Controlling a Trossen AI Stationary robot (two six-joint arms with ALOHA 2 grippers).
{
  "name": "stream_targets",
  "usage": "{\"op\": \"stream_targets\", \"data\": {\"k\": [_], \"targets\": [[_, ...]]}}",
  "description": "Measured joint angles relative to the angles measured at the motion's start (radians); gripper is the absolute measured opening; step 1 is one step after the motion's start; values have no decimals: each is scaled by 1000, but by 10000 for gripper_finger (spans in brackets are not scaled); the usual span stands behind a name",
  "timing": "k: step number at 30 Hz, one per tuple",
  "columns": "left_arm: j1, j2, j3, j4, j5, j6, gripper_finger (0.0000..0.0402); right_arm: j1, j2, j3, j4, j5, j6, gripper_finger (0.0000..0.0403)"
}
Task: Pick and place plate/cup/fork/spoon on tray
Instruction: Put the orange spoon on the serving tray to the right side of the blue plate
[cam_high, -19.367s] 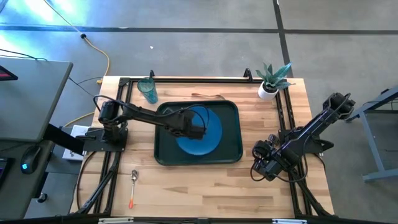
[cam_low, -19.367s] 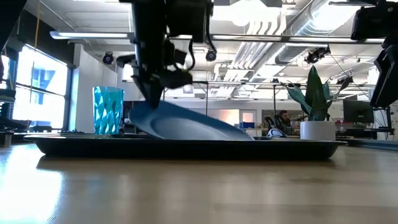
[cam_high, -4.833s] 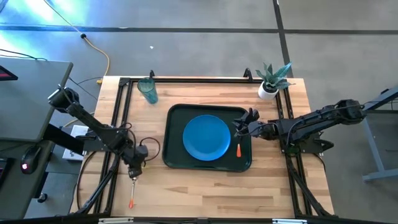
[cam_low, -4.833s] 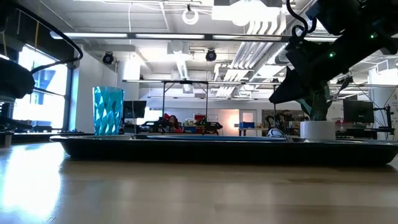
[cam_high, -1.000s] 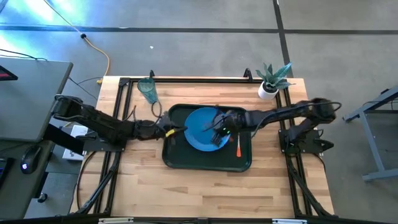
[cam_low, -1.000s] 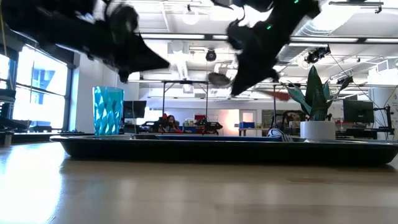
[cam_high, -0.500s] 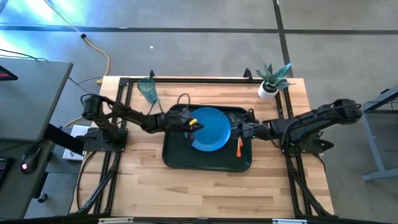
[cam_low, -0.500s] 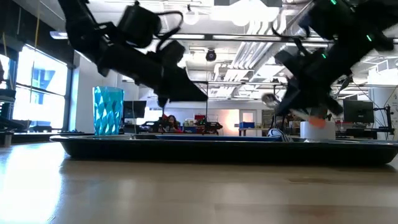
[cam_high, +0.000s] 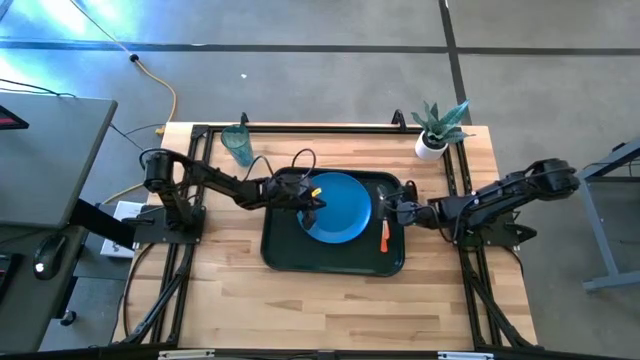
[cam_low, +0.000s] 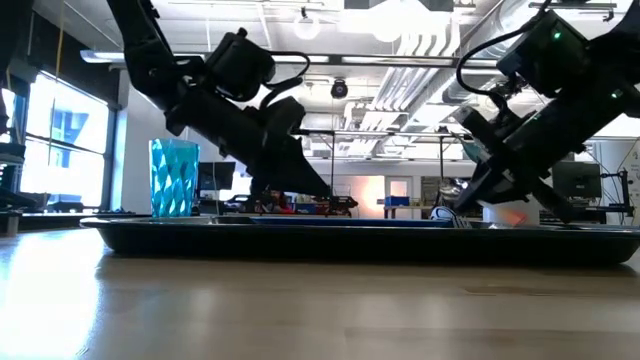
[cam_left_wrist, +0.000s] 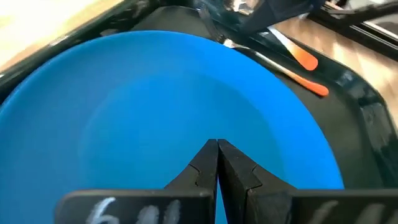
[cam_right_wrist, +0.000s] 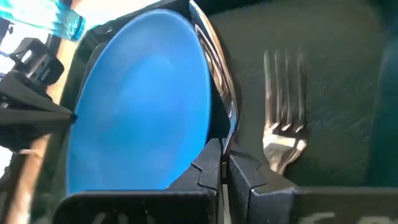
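Fork (cam_right_wrist: 283, 140) beside plate (cam_high: 338, 207), apparently touching spoon (cam_right_wrist: 219, 87)

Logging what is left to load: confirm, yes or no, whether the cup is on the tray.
No: in the high view the cup stands on the bare wood near the table's far left corner, apart from the tray.

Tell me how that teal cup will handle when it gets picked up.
The cup looks like thin see-through plastic, so it is probably light and may flex a little if squeezed hard. Its faceted wall should make it less slippery. It stands tall and narrow on the table, so a sideways push may tip it.
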Motion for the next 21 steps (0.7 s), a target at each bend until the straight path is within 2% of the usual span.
{"op": "stream_targets", "data": {"k": [6, 12, 21], "targets": [[0, 0, 0, -53, 4, 56, 0, 0, 24, 39, -5, -52, 66, 0], [0, 0, 0, -44, 5, 81, 0, 0, 107, 86, -84, -70, 165, 0], [0, 0, 0, -51, 4, 129, 0, 0, 222, 149, -111, -62, 184, 0]]}}
